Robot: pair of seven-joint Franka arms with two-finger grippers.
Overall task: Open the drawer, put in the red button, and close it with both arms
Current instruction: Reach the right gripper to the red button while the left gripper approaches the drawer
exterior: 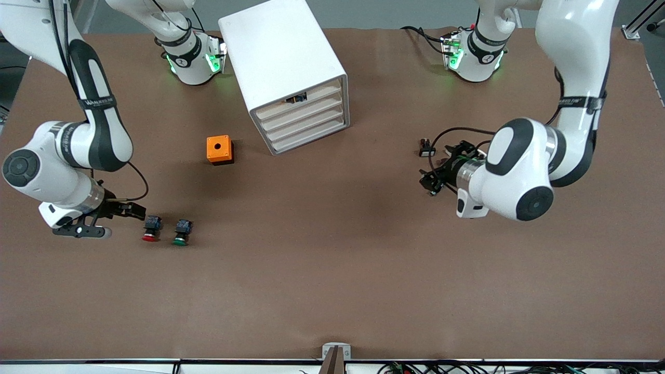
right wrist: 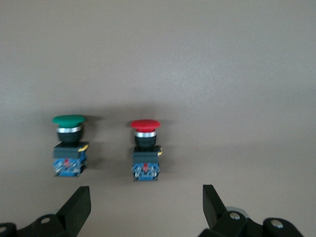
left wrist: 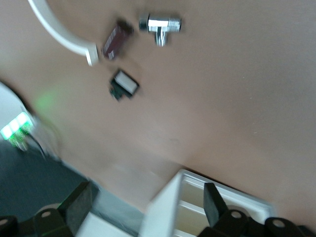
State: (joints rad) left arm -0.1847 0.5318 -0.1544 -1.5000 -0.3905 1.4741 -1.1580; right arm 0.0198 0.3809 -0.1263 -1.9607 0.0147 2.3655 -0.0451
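The red button [exterior: 151, 228] [right wrist: 145, 148] lies on the brown table toward the right arm's end, beside the green button [exterior: 182, 231] [right wrist: 69, 144]. My right gripper [exterior: 106, 221] [right wrist: 145, 205] hovers open close to the red button, which lines up with the gap between its fingers; nothing is held. The white cabinet [exterior: 283, 62] stands farther from the front camera, with its four fronts flush. The drawer [exterior: 304, 110] is the second-highest. My left gripper [exterior: 431, 171] [left wrist: 145, 207] hangs open and empty over the table toward the left arm's end, aimed at the cabinet [left wrist: 168, 212].
An orange box with a hole [exterior: 219, 149] sits beside the cabinet, toward the right arm's end. A small dark part [exterior: 297, 97] shows at the top drawer's front. In the left wrist view a chrome fitting [left wrist: 160, 24], a dark red piece [left wrist: 114, 40] and a small black-and-white part [left wrist: 123, 85] lie on the table.
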